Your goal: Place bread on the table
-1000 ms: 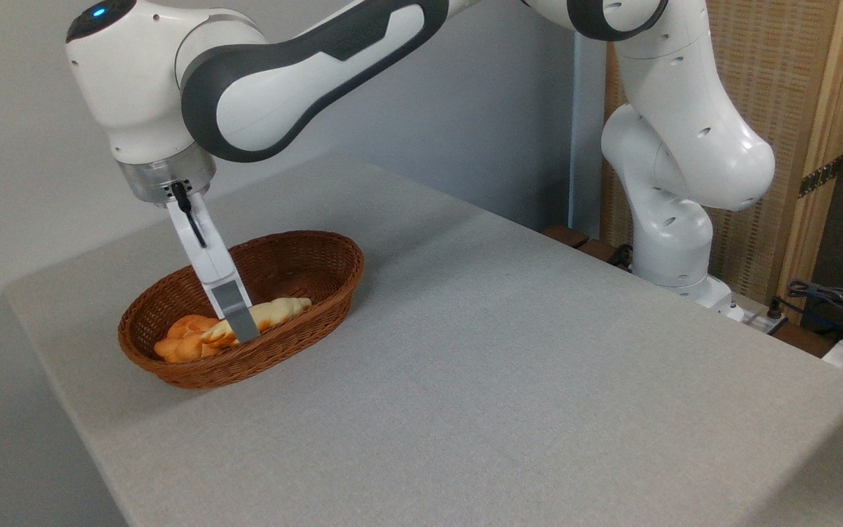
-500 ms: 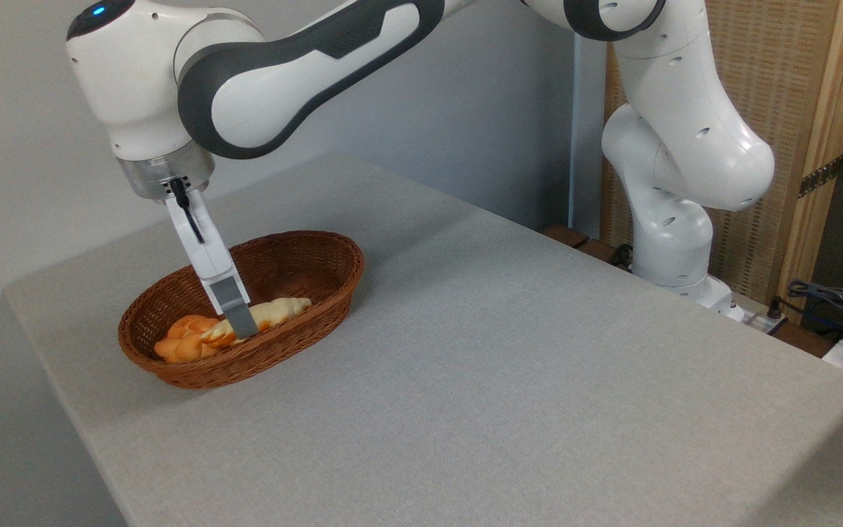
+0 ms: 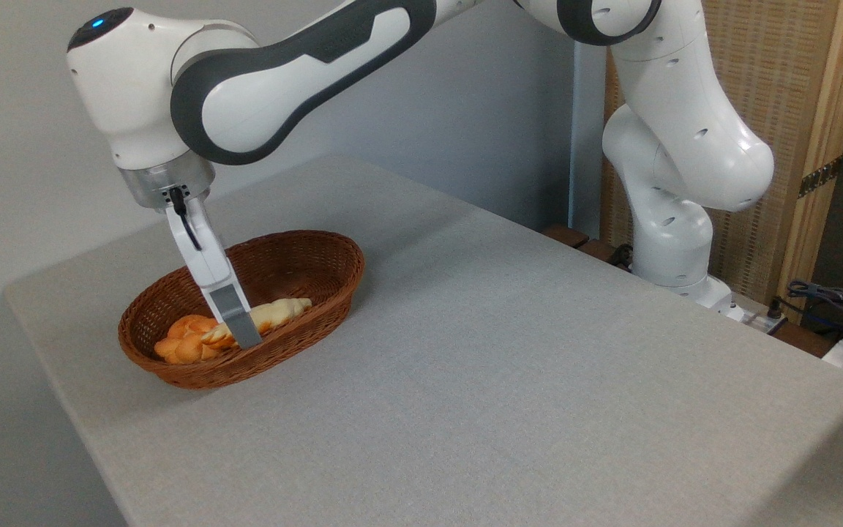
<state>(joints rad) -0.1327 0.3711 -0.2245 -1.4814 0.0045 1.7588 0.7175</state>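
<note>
The braided bread point(image 3: 280, 312) lies in the brown wicker basket point(image 3: 336, 251) at the left of the grey table point(image 3: 509, 351). Its pale end points right and its golden end points left. My gripper point(image 3: 243, 334) reaches down into the basket across the middle of the loaf. One grey-tipped finger point(image 3: 230, 301) stands in front of the loaf and covers part of it. The other finger is hidden behind it, so the jaw gap does not show. A small orange knot bun point(image 3: 184, 345) sits at the basket's left end, touching the loaf.
The robot's base point(image 3: 674, 256) stands beyond the table's far right edge, in front of a woven wooden screen point(image 3: 773, 88). Cables and a power strip point(image 3: 831, 300) lie at the far right. Bare grey table top spreads to the right of the basket and in front of it.
The wrist has shifted slightly down and the fingertip sits a little lower on the loaf. The bread and the basket have not visibly moved.
</note>
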